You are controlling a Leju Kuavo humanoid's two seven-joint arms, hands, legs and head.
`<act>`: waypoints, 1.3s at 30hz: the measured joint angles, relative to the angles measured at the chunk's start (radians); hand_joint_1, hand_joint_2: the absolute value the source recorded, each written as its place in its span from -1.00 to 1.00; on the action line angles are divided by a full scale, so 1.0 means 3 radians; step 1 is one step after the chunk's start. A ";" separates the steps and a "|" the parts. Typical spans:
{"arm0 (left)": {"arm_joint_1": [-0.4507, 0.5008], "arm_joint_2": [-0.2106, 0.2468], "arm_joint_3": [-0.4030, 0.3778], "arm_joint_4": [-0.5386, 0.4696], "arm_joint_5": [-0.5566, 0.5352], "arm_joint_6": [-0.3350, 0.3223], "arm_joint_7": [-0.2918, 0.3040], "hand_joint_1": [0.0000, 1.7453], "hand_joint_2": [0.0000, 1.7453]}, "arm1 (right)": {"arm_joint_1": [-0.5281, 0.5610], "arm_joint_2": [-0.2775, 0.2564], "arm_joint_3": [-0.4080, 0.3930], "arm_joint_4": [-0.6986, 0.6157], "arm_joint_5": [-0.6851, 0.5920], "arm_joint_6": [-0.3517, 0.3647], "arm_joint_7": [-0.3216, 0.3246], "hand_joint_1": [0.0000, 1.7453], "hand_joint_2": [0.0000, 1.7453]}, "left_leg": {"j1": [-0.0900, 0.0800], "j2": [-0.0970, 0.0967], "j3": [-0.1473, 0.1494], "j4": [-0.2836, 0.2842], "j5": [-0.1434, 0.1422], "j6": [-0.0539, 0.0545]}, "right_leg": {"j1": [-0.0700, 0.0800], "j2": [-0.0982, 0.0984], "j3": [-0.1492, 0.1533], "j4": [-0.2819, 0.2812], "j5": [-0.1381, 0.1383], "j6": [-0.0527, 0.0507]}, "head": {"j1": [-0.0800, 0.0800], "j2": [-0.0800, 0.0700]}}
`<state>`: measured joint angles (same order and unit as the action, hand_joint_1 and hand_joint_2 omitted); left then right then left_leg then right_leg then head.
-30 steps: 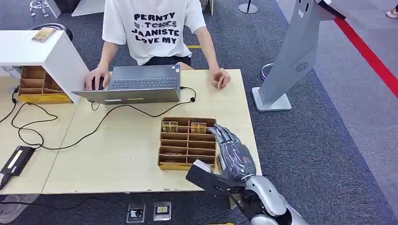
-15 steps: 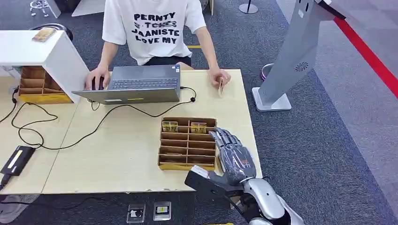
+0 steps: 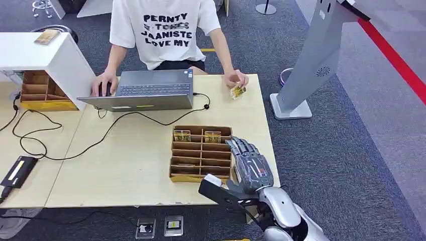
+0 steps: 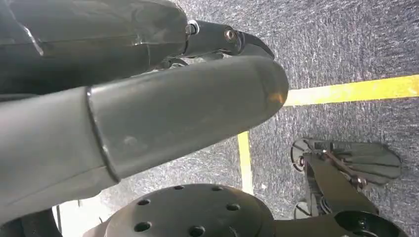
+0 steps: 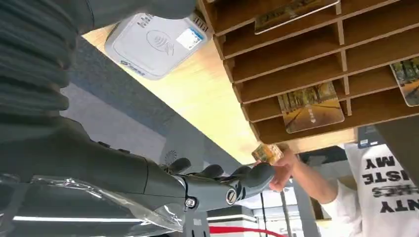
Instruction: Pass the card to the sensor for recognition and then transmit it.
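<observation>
A person across the table holds a small yellow-printed card (image 3: 237, 92) at the table's far right corner; the right wrist view catches the card (image 5: 267, 153) in that person's fingers. My right hand (image 3: 251, 165) hovers with fingers stretched out and nothing in it, beside the right side of the brown card box (image 3: 201, 153). A white card sensor (image 5: 153, 44) lies on the table beside the box, under my hand. The box holds several printed cards (image 3: 182, 135). My left hand (image 4: 148, 98) hangs over the carpet, holding nothing.
An open laptop (image 3: 145, 90) with a black cable sits in front of the person. A white shelf (image 3: 50, 55) and a second box (image 3: 40, 90) stand at the far left. A grey kiosk stand (image 3: 311, 60) rises from the floor right of the table.
The person has turned the card so its printed face shows and holds it out over the table corner. My right hand has drawn back slightly toward me.
</observation>
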<state>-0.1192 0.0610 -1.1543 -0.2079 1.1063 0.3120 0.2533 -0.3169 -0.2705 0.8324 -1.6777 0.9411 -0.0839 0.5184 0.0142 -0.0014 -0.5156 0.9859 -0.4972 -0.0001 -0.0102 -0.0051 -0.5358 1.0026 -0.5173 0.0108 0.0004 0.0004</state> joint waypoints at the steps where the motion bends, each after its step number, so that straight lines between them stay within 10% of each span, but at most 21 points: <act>1: 0.0000 0.0000 -0.0001 0.0000 0.0000 0.0000 0.0000 -1.00 -1.00 | -0.0017 0.0010 0.0003 0.0034 0.0000 0.0001 0.0000 -0.68 1.00 | 0.0000 0.0000 0.0000 0.0000 0.0000 0.0000 | 0.0000 0.0001 0.0000 0.0000 0.0000 0.0000 | 0.0000 0.0000; 14: -0.0004 0.0001 -0.0003 0.0000 -0.0025 0.0001 0.0003 -1.00 -1.00 | -0.0191 0.0104 0.0061 0.0366 -0.0076 -0.0065 -0.0085 -0.28 1.00 | 0.0000 0.0000 0.0000 0.0000 0.0000 0.0000 | 0.0000 -0.0001 0.0000 0.0000 0.0000 0.0000 | -0.0001 0.0000; 39: -0.0003 -0.0008 -0.0003 0.0000 0.0084 0.0090 0.0003 -1.00 -1.00 | -0.0334 0.0361 0.0206 0.0680 -0.0322 -0.0308 -0.0297 -0.38 1.00 | 0.0000 0.0000 0.0000 0.0000 0.0000 0.0000 | 0.0000 -0.0001 0.0000 0.0000 0.0000 0.0000 | 0.0000 0.0000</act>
<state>-0.1202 0.0587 -1.1551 -0.2079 1.1314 0.3391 0.2541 -0.4172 -0.1621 0.8942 -1.4736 0.8446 -0.1762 0.4292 0.0142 -0.0014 -0.5157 0.9859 -0.4972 -0.0001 -0.0102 -0.0052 -0.5359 1.0027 -0.5173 0.0108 0.0004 0.0004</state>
